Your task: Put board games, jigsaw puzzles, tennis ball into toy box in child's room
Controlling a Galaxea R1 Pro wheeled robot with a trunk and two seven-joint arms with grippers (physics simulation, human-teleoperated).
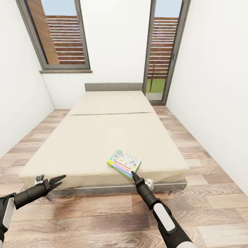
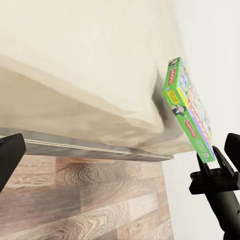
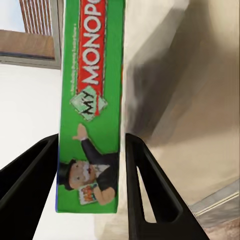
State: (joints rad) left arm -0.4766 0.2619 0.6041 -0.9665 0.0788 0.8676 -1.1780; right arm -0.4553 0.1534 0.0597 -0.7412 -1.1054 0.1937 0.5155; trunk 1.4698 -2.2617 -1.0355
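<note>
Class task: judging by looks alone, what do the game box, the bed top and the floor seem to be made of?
Game box: likely glossy printed cardboard, with sharp edges and bright artwork. Bed top: matte beige fabric, softly creased at its edge. Floor: wood planks, showing grain and seams.

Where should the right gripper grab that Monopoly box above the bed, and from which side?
Grip the board game across its thin green side, coming from the foot of the bed. It is held up off the bed near that edge, and the right gripper already straddles the near side, fingers on both faces.
</note>
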